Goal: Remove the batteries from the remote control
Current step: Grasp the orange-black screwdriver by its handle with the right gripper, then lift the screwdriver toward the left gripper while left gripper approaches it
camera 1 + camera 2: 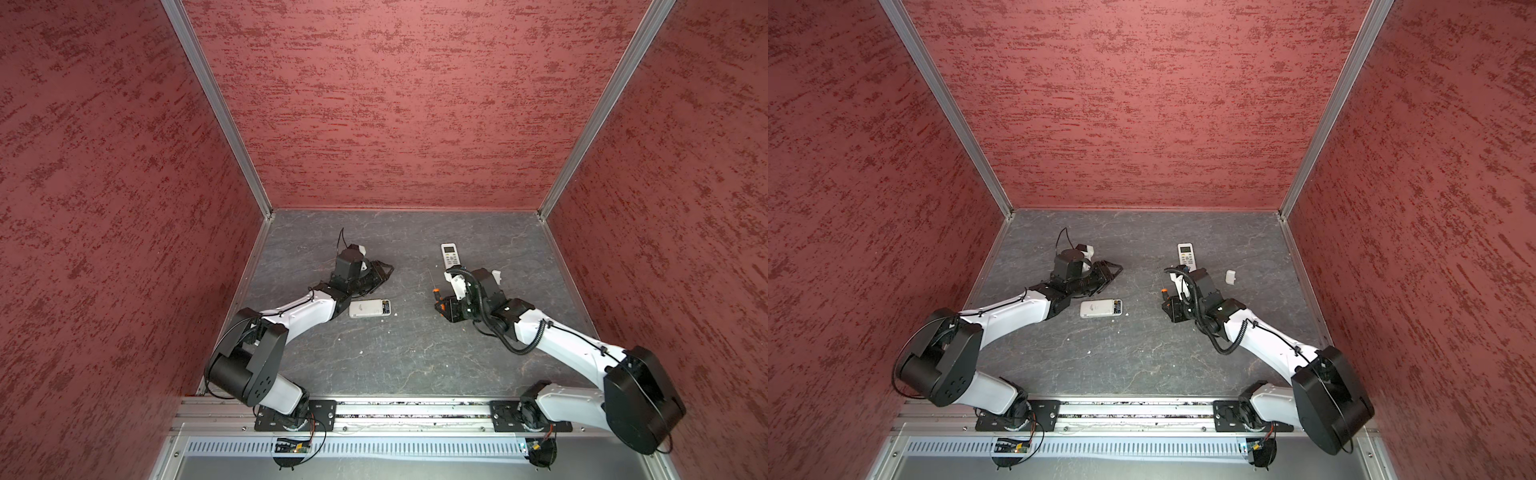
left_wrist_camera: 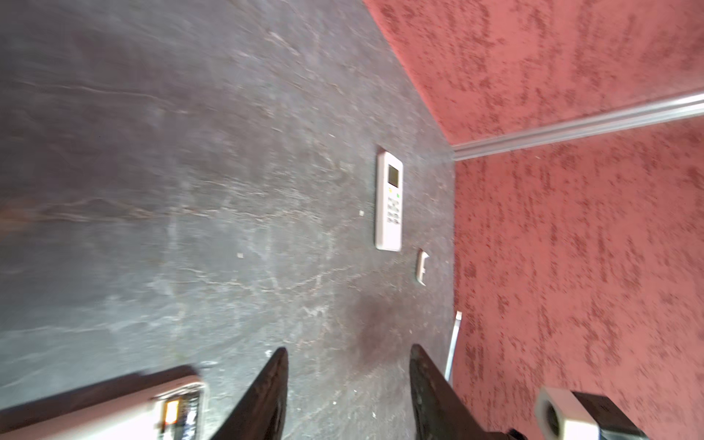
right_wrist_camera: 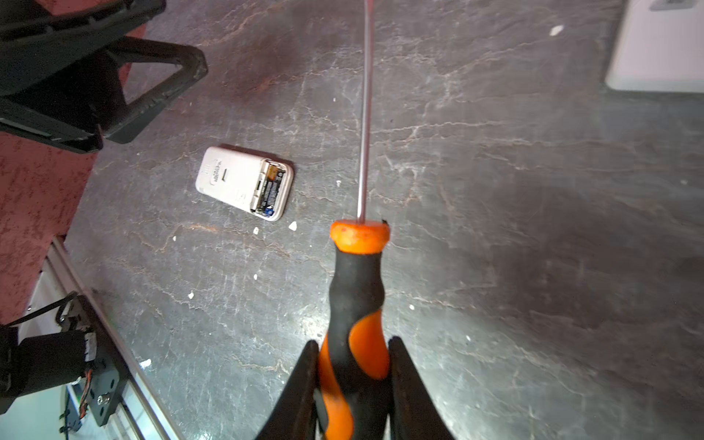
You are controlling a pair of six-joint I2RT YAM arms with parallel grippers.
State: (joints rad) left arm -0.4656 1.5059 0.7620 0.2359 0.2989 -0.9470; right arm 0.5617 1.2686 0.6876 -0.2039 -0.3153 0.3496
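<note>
A white remote control [image 3: 232, 179] lies face down on the grey floor, its battery bay uncovered. Dark batteries [image 3: 271, 188] with a gold end sit inside it. In both top views this remote [image 1: 365, 308] rests just in front of my left forearm. My left gripper [image 1: 386, 269] hovers behind it, open and empty; the left wrist view shows bare floor between its fingers [image 2: 274, 381]. My right gripper [image 3: 352, 344] is shut on the orange-and-black screwdriver [image 3: 358, 289], whose shaft points away, well right of the remote.
A second white remote [image 1: 451, 254] lies face up at the back, beyond my right gripper [image 1: 1166, 305]. A small white cover [image 1: 1230, 277] sits to its right. White crumbs [image 3: 292, 225] dot the floor near the open remote. Red walls enclose three sides.
</note>
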